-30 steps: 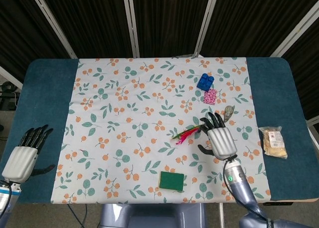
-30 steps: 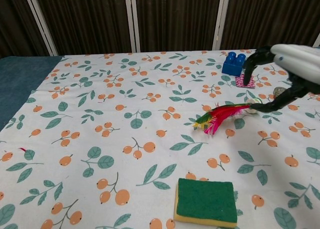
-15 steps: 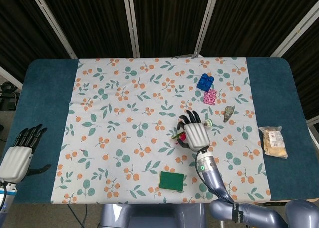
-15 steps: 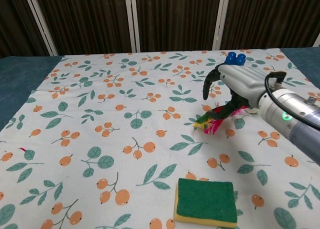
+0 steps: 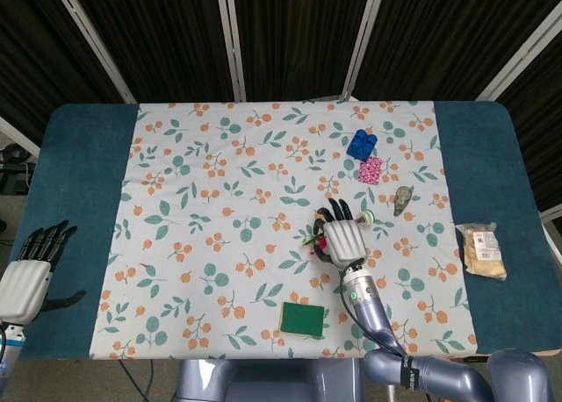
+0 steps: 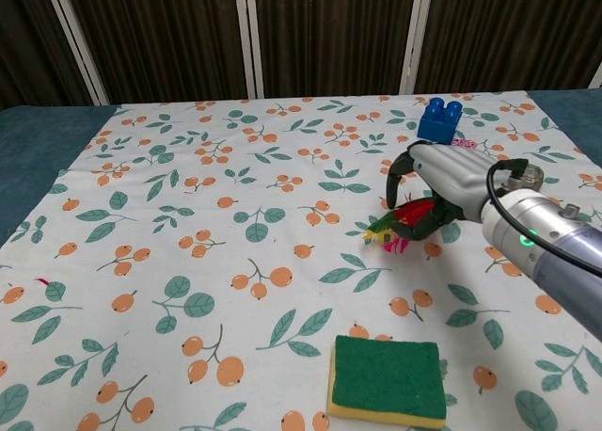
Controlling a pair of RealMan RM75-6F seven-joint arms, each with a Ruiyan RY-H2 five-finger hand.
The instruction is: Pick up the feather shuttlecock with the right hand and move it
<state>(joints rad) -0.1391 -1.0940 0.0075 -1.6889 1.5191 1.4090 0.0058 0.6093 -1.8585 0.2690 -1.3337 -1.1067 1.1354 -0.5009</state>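
The feather shuttlecock (image 5: 312, 238) lies on the floral cloth right of centre, its red, green and yellow feathers (image 6: 392, 231) pointing left. Its round base (image 5: 367, 216) shows just right of my right hand (image 5: 343, 237). That hand (image 6: 442, 188) sits low over the shuttlecock, fingers arched over the feathers and thumb curled under them, gripping it at table level. My left hand (image 5: 26, 275) rests over the blue table at the near left edge, fingers apart and holding nothing; the chest view does not show it.
A green sponge (image 5: 302, 319) lies near the front edge, below the right hand. A blue brick (image 5: 362, 144), a pink block (image 5: 371, 169) and a small metal object (image 5: 403, 200) sit behind and to the right. A snack packet (image 5: 484, 251) lies on the blue table at far right.
My right hand swept left from beside the shuttlecock's base onto the feathers, then lowered and curled its fingers around them. The left hand drifted slightly left.
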